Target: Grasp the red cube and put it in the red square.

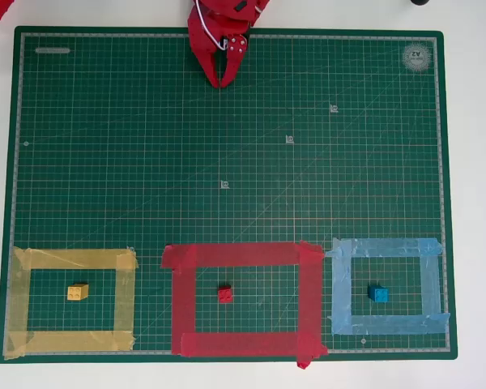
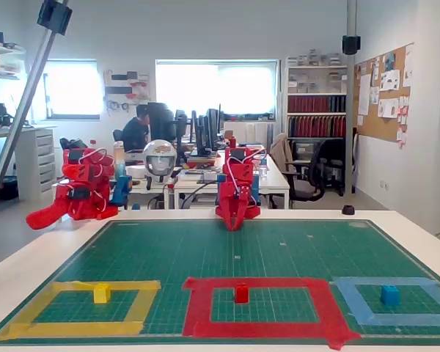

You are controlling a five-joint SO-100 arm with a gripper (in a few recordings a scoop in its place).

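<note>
The red cube (image 1: 225, 294) (image 2: 241, 293) rests on the green mat inside the red square (image 1: 243, 256) (image 2: 198, 306), near its middle. My red gripper (image 1: 224, 81) (image 2: 233, 224) is at the far edge of the mat, well away from the cube, pointing down at the mat with its fingers together and nothing between them.
A yellow cube (image 1: 78, 292) lies inside a yellow tape frame (image 1: 73, 259) at the left. A blue cube (image 1: 378, 294) lies inside a light-blue tape frame (image 1: 385, 248) at the right. The green cutting mat (image 1: 227, 146) covers most of the white table.
</note>
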